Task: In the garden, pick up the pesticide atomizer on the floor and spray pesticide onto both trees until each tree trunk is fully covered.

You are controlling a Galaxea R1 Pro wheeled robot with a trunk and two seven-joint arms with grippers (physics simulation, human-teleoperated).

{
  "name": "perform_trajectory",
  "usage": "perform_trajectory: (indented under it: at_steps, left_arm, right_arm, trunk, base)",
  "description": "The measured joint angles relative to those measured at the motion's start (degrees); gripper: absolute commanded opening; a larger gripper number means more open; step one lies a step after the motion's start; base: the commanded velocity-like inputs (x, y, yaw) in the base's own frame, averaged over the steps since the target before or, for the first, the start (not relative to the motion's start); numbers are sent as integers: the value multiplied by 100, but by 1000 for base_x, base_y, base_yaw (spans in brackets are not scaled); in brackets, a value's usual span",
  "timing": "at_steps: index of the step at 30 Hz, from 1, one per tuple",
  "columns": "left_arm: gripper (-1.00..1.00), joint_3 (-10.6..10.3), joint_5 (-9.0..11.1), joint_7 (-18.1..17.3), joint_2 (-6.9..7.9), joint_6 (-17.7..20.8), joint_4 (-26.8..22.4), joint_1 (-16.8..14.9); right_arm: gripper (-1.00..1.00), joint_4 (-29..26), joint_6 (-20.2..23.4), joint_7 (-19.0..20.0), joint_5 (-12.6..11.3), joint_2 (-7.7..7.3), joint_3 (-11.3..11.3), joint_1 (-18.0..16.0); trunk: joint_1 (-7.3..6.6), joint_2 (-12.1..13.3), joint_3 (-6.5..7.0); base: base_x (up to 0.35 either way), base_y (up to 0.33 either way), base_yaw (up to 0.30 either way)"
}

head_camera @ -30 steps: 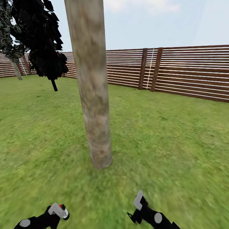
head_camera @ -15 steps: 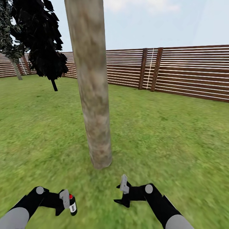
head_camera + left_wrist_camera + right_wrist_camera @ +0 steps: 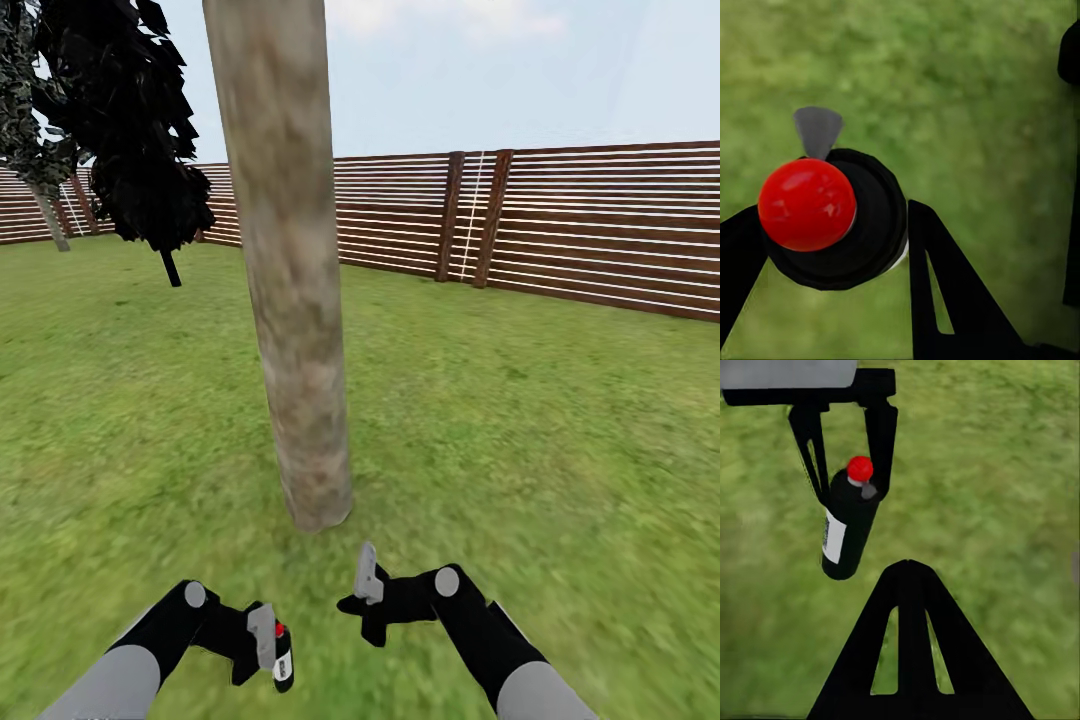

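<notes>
We hold the pesticide atomizer, a small black bottle with a white label and a round red cap [image 3: 283, 655], between the two black fingers of our left gripper [image 3: 262, 648]. In the left wrist view the red cap [image 3: 807, 204] and the black shoulder of the bottle sit squeezed between the fingers [image 3: 945, 292], which press on it from both sides, and a small grey nozzle [image 3: 817, 129] pokes out past the cap. The right wrist view sees the same bottle [image 3: 849, 525] hanging in the left gripper's fingers [image 3: 880, 435] over the grass, cap end up and body tilted a little.

Our right gripper [image 3: 365, 598] hangs just beside the left one, apart from the bottle and holding nothing that we can see. Its two black fingers show in its own wrist view, shut against each other.

Just beyond both sets of fingers rises the thick, mottled beige-grey tree trunk [image 3: 290, 300], leaning slightly, its base planted in the blurry green lawn [image 3: 520, 430]. We make out no white specks on the bark. Farther out stands a dark narrow tree [image 3: 130, 130], and behind everything runs the brown horizontal-slat wooden fence [image 3: 600, 230] under a pale sky.
</notes>
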Motion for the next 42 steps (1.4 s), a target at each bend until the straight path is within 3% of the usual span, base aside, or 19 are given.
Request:
perform_trajectory:
  at_steps: [10,17,21,27,34,38,42]
  left_arm:
    - [-100,-75,17,-91,-130,-16,-192,-96]
    - [-100,-40,101,-506,-139,-88,-170,-90]
    - [-100,-41,287,-505,-170,-115,-130,-58]
    - [-100,-44,319,-496,-340,-123,-121,-53]
    - [-100,-27,350,-494,-389,-205,-93,-53]
    - [-100,-32,556,-494,-402,-280,-86,-53]
    - [-100,-41,597,-498,-465,-292,-86,-53]
  right_arm:
    - [-100,-7,-5,97,6,8,106,-14]
    - [-100,-7,-14,97,12,8,107,-15]
    - [-100,-7,-20,97,12,5,107,-14]
    - [-100,-6,-20,97,12,1,100,-14]
    - [-100,-6,-20,88,17,-1,98,-16]
    - [-100,-5,-20,88,19,-1,98,-15]
    - [-100,-6,-20,88,16,-1,98,-16]
  trunk:
    - [0,0,0]
    - [0,0,0]
    - [0,0,0]
    - [0,0,0]
    - [0,0,0]
    - [0,0,0]
    - [0,0,0]
  base:
    - [0,0,0]
    - [0,0,0]
    - [0,0,0]
    - [0,0,0]
    - [0,0,0]
    - [0,0,0]
    - [0,0,0]
